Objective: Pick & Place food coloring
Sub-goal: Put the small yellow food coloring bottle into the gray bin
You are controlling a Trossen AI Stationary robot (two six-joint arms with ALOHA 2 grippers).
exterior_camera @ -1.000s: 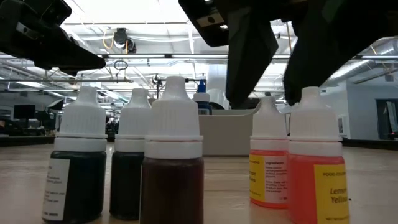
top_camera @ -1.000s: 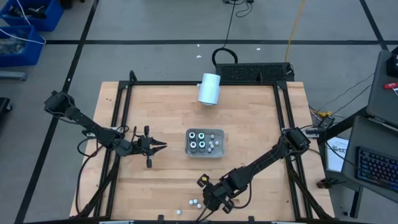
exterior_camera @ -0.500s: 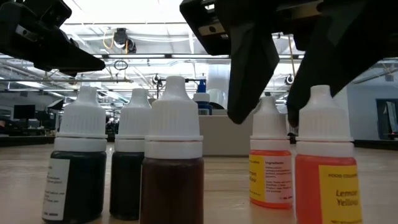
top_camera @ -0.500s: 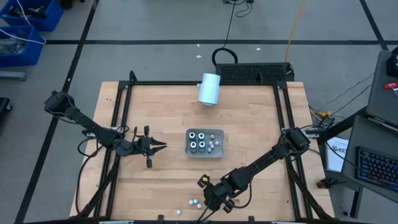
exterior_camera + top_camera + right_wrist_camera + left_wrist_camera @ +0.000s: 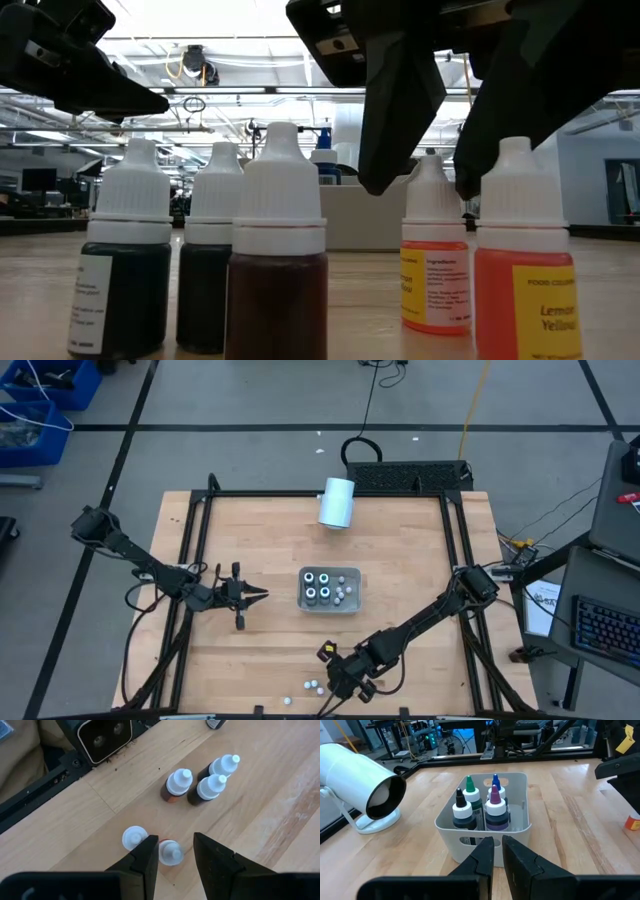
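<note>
White caps sit on all the little food coloring bottles (image 5: 176,783) on the wood near the front edge of the table (image 5: 400,560). Six of them stand loose there: two with orange stuff inside and four with dark stuff inside. My right claw (image 5: 174,854) hangs just above one orange bottle (image 5: 170,853). My fingers (image 5: 146,860) are open, one on each side of its cap, and I am not holding it. The other orange bottle (image 5: 134,838) stands right beside it, almost touching one finger. Three of the dark bottles stand close together a little way off, with bare wood between them and me. The black table frame (image 5: 45,785) and a black camera box (image 5: 105,735) are close by on that side.

Farther back, in the middle of the table, a grey tray (image 5: 485,820) holds four more bottles (image 5: 480,807) with coloured tips. My left claw (image 5: 497,852) waits just to the left of the tray, pinched almost closed and holding nothing. A big white cylinder (image 5: 337,502) lies at the far edge.
</note>
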